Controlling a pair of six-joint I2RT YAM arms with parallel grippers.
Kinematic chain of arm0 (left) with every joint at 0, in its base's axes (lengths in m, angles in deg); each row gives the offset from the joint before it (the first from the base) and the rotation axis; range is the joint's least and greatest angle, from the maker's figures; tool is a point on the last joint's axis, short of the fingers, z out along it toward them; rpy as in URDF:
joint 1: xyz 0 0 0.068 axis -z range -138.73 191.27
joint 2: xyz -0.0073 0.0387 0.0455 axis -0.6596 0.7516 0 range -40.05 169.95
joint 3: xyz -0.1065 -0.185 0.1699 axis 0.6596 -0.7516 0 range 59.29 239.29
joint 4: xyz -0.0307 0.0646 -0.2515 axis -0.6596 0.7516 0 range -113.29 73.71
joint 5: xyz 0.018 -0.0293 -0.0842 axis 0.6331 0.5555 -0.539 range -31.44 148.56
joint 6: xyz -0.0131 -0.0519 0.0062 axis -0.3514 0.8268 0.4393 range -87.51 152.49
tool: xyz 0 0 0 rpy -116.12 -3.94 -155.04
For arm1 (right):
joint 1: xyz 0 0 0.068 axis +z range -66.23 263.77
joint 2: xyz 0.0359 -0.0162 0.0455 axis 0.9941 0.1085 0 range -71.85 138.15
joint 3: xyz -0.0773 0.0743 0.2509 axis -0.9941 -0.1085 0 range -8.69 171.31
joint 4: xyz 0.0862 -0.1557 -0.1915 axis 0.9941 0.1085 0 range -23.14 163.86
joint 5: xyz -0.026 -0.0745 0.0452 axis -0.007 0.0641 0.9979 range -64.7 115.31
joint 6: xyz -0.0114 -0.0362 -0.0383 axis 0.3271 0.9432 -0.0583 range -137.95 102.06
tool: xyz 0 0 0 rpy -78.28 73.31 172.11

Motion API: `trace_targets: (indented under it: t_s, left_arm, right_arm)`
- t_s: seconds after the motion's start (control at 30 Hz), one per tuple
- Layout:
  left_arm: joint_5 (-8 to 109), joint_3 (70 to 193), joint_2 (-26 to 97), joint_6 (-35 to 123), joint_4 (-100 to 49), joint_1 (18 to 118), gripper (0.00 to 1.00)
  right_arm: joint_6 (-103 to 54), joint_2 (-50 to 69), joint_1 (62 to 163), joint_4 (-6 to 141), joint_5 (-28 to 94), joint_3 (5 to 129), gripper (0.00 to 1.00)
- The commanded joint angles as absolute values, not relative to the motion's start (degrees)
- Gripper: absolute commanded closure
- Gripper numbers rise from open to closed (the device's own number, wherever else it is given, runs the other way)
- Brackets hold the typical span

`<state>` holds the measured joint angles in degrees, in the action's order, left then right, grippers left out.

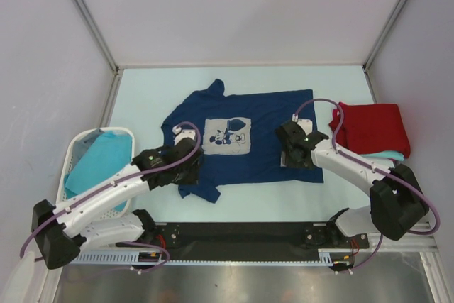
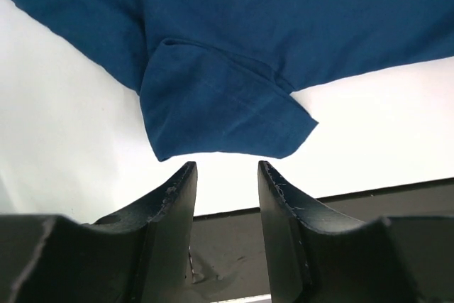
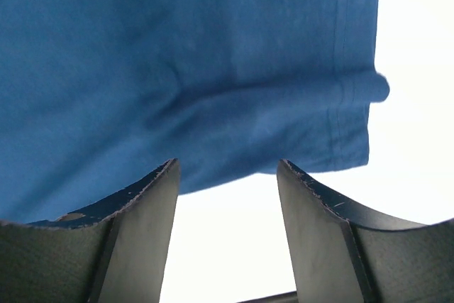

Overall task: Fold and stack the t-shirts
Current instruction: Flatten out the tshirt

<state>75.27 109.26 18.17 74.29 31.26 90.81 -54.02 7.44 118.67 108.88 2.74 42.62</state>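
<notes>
- The white basket [image 1: 74,148] stands at the left edge of the counter [image 1: 284,193]. A crumpled turquoise t-shirt [image 1: 99,164] lies in it and fills most of it.
- The left fingers [image 1: 190,169] are parted about halfway, and the gap between them is bare. They hang over the near-left sleeve [image 2: 227,115] of the navy t-shirt [image 1: 266,115]. In the wrist view the sleeve's hem lies just past the tips, not between them. I cannot tell whether the tips touch the cloth.
- The navy t-shirt lies spread flat in the middle of the counter, neck to the left and hem to the right. Its pale grey print [image 1: 227,135] faces up.
- The right fingers [image 1: 292,152] stand wider apart and grip nothing. They are over the near-right corner of the navy t-shirt. In the wrist view the stitched hem runs to the right of the tips.
- At the right edge of the counter a folded red t-shirt [image 1: 372,127] rests on a folded aqua t-shirt [image 1: 386,155]. Only a strip of the aqua one shows, along the near side.
</notes>
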Motion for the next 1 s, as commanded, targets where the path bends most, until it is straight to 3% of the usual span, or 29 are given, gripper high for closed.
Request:
trace_targets:
  t_s: [0.0, 0.53, 0.97]
  left_arm:
    - [77.11, 108.59, 22.69, 76.96, 30.42, 92.07, 0.55]
    - [73.24, 101.22, 27.28, 83.99, 26.46, 101.73, 0.57]
    - [76.22, 100.41, 35.44, 85.40, 20.75, 103.32, 0.57]
  right_arm:
    - [-57.32, 4.96, 121.03, 110.01, 1.40, 41.32, 0.38]
    - [-57.59, 6.02, 125.52, 110.54, -0.54, 41.67, 0.38]
    - [-56.62, 6.11, 125.52, 109.83, -0.27, 41.76, 0.37]
